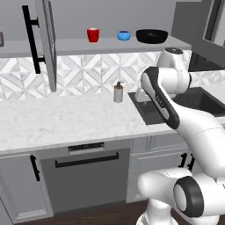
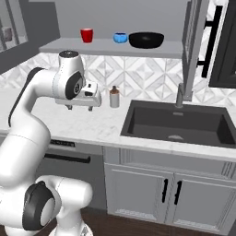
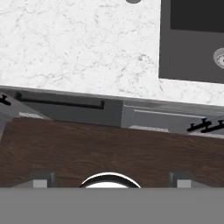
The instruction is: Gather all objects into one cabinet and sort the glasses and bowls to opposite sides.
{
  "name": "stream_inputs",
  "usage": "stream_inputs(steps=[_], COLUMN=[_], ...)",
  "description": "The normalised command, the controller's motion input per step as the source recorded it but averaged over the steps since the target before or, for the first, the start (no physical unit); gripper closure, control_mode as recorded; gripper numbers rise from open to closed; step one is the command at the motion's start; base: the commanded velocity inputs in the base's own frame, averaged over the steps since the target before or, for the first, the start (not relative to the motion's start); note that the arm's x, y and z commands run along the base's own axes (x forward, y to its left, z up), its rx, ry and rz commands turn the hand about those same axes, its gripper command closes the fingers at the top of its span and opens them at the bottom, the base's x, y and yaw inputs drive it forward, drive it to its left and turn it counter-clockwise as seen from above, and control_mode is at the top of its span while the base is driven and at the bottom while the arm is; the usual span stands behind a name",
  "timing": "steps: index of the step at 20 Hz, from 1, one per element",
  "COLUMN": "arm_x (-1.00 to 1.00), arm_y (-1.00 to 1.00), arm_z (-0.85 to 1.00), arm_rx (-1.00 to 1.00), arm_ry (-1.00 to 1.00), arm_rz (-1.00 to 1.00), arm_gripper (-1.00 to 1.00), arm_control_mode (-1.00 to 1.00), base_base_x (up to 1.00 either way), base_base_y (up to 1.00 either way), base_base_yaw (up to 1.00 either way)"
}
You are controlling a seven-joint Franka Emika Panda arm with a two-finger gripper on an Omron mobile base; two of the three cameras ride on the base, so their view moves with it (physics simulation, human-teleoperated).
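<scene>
Dark finger tips (image 3: 40,180) were seen wide apart at the bottom of the hand view, so the jaws were spread fully and nothing was held or touched between them. The gripper (image 2: 80,107) was seen in the right base view, held above the white marble worktop (image 1: 52,118) and well clear of it, with the hand turned downward. Below the hand, the worktop's front edge, a dark drawer front and the brown wooden floor (image 3: 109,148) were looked upon from above, and the corner of the black sink (image 2: 177,123) was caught at one side.

Just beyond the gripper, a pale soap dispenser (image 2: 114,97) was stood upright on the worktop beside the sink, apart from the hand. A grey faucet (image 2: 179,97) was set behind the basin.

Higher up, on the long grey shelf of the cabinet (image 1: 110,45), three of the task's things were lined up in a row. The red cup (image 1: 92,34) was placed upright toward the left. The small blue bowl (image 1: 124,35) was set in the middle, well apart from the cup. The wide black bowl (image 1: 152,35) was placed just beside the blue bowl on its right, the two very near one another; whether they touched could not be told. The tall grey door (image 1: 46,44) with its black bar handle (image 1: 31,39) was swung open at the left of the shelf. A patterned tile backsplash was spread between shelf and worktop.
</scene>
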Motion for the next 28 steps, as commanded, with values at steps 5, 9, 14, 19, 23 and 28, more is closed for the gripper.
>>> stream_inputs(steps=[5,9,14,19,23,28], arm_x=[0.00,0.00,0.00,0.00,0.00,0.00], arm_y=[0.00,0.00,0.00,0.00,0.00,0.00], arm_z=[0.00,0.00,0.00,0.00,0.00,0.00], arm_rx=[0.00,0.00,0.00,0.00,0.00,0.00], arm_ry=[0.00,0.00,0.00,0.00,0.00,0.00], arm_rz=[0.00,0.00,0.00,0.00,0.00,0.00], arm_gripper=[-1.00,-1.00,-1.00,-1.00,-1.00,-1.00], arm_control_mode=[1.00,1.00,1.00,1.00,1.00,1.00], base_base_x=[-0.65,-0.48,-0.23,-0.10,-0.12,-0.15], base_base_y=[0.00,0.29,0.49,0.60,0.59,0.57], base_base_yaw=[0.00,0.00,0.00,0.00,0.00,0.00])
